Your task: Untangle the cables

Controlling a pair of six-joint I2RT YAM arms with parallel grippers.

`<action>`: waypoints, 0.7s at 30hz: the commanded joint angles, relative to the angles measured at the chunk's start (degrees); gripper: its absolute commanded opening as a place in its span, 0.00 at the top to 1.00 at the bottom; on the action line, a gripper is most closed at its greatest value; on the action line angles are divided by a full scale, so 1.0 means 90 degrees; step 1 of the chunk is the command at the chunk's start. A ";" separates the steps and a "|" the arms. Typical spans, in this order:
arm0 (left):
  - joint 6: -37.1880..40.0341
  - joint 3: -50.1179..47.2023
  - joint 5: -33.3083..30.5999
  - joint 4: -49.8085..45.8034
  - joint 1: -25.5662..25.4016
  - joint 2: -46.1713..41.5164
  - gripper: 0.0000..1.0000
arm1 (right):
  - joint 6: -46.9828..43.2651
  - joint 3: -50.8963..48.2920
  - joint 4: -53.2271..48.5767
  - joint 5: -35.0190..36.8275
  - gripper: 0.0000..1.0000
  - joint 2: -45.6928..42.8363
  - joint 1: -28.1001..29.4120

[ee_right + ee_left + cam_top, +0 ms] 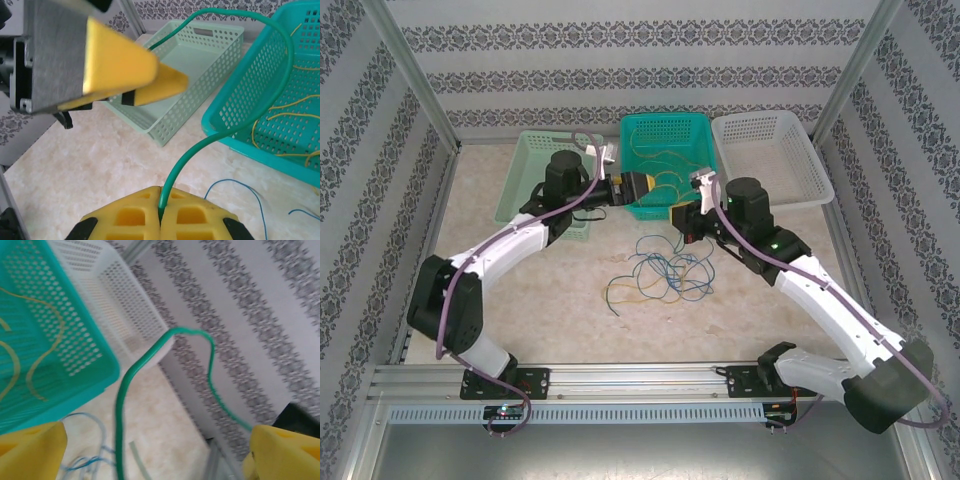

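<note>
At the near side of the pale table (pixel 540 290), a loose knot of blue and yellow cables (pixel 660 268) lies between the two arms. Just beyond it, the right gripper (pixel 161 202) is clenched on one end of a green cable (pixel 119 405), which rises from the pinched fingers in a tall arc towards the left gripper (pixel 155 450). The left gripper's yellow fingers (pixel 30 452) are spread wide (released, gripping nothing), with the green cable looping through the gap. Behind the grippers stands a teal basket (pixel 235 100) with several yellow cables (pixel 280 125) on its floor. It is flanked by a light green basket (pixel 535 160) on the left and a white basket (pixel 770 150) on the right, both against the patterned back wall.
</note>
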 commanded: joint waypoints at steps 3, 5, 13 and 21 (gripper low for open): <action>-0.1232 0.0403 0.0493 0.1279 0.0023 0.0204 0.06 | -0.0501 -0.0071 0.0426 0.0970 1.00 0.0093 0.0581; -0.1158 0.0555 0.0335 0.1046 0.0043 0.0278 0.04 | -0.0688 -0.0046 0.0453 0.1052 1.00 0.0156 0.0835; -0.1168 0.1189 0.0320 0.0686 0.0278 0.0831 0.31 | -0.1417 0.0282 -0.0401 0.1602 1.00 0.0385 0.1658; -0.0555 0.1494 0.0598 0.0142 0.0285 0.1096 0.83 | -0.1594 0.0314 -0.0765 0.1662 1.00 0.0134 0.1754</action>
